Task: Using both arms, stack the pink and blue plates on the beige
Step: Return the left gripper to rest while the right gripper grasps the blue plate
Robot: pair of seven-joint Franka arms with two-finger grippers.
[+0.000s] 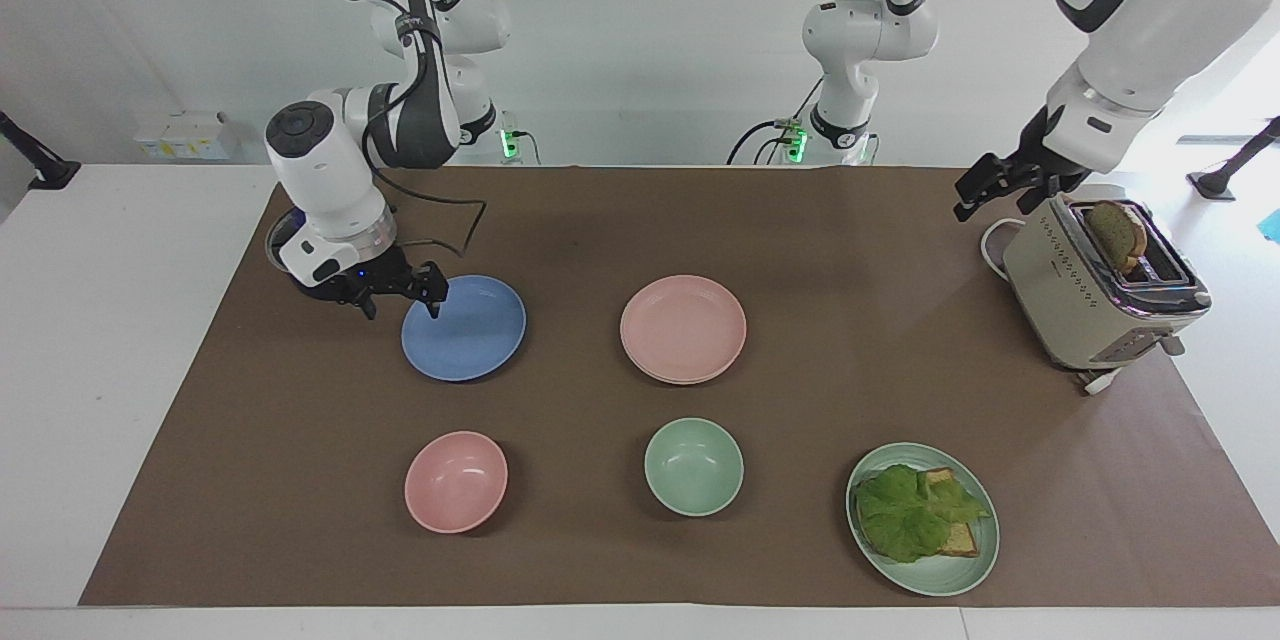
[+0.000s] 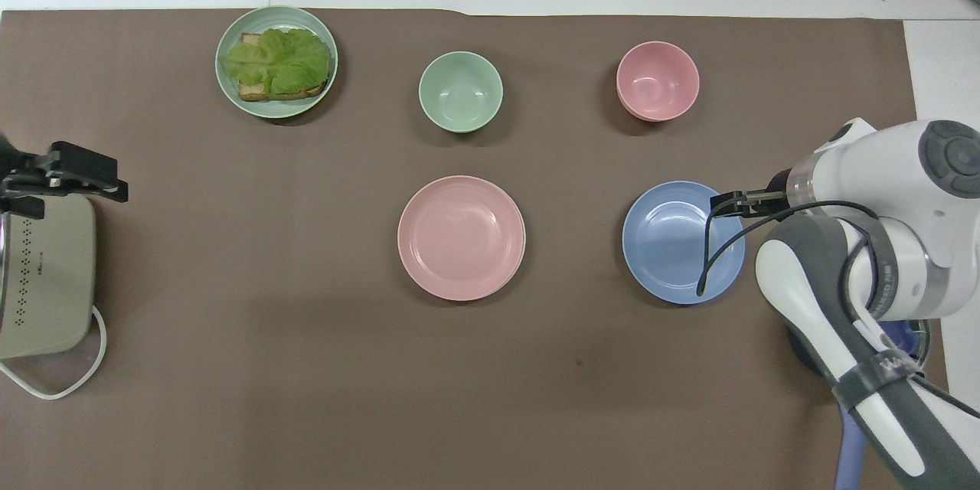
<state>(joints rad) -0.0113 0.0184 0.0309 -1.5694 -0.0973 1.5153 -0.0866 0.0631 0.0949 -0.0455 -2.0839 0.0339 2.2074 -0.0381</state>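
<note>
The pink plate [image 1: 683, 325] [image 2: 461, 237] lies mid-mat. The beige plate is almost wholly hidden beneath it; only a thin pale rim [image 1: 683, 383] shows under its edge. Beside them, toward the right arm's end, the blue plate [image 1: 468, 330] [image 2: 677, 241] lies alone on the mat. My right gripper [image 1: 402, 304] [image 2: 733, 201] is low at the blue plate's rim on the pot's side, open, with one fingertip over the rim and the other over the mat. My left gripper [image 1: 983, 192] [image 2: 76, 172] hangs open and empty in the air beside the toaster.
A beige toaster [image 1: 1100, 285] holding toast stands at the left arm's end. A dark lidded pot [image 2: 907, 341] is mostly covered by the right arm. Farther out sit a pink bowl [image 1: 456, 481], a green bowl [image 1: 693, 467] and a green plate [image 1: 940, 575] with lettuce toast.
</note>
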